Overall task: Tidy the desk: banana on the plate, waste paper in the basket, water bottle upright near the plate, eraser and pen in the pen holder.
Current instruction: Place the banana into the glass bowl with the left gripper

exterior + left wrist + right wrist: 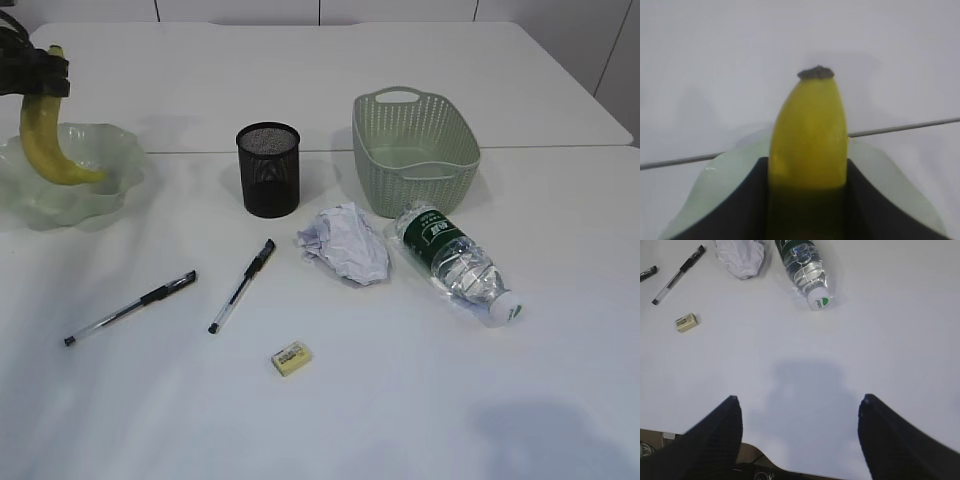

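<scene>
My left gripper (pixel 40 75) (pixel 806 161) is shut on the yellow banana (pixel 45 140) (pixel 807 125). The banana hangs tip-down into the pale green plate (pixel 100 200) (pixel 715 180) at the far left. The water bottle (pixel 455 262) (pixel 802 265) lies on its side beside the crumpled waste paper (pixel 345 242) (pixel 740 257). The eraser (pixel 290 357) (pixel 686 322) and two pens (pixel 130 308) (pixel 242 285) lie loose on the desk (pixel 420 400). My right gripper (pixel 800 398) stands open over bare desk near the front edge, holding nothing.
The black mesh pen holder (pixel 268 168) stands at centre back. The sage-green basket (pixel 415 150) stands to its right, just behind the bottle. A seam (pixel 200 152) crosses the desk behind the holder.
</scene>
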You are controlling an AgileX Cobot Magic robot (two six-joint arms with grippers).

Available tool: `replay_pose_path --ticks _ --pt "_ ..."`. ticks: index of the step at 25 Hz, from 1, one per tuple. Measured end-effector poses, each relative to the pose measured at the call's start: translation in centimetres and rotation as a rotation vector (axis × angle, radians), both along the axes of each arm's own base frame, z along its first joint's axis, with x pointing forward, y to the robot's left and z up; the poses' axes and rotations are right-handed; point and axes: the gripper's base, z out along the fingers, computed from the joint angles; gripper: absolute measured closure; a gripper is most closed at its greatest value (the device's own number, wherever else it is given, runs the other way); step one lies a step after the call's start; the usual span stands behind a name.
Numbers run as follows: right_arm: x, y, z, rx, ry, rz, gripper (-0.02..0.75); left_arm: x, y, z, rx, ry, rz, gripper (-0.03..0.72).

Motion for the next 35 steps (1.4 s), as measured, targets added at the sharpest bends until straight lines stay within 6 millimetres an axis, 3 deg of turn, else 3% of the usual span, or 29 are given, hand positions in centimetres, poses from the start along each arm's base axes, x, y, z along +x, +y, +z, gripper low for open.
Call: replay_pose_path --ticks 5,11,35 --pt "0.0 0.0 0.0 0.006 0.0 0.001 0.202 0.1 0.8 -0.6 -0.015 0.01 0.019 0.447" --pt "0.0 0.0 0.0 0.006 0.0 0.001 0.202 0.5 0.7 -2.7 -0.058 0.043 0.03 0.445" --pt "0.0 0.1 0.0 0.009 0.0 0.002 0.202 0.7 0.6 -2.5 -0.104 0.018 0.055 0.4"
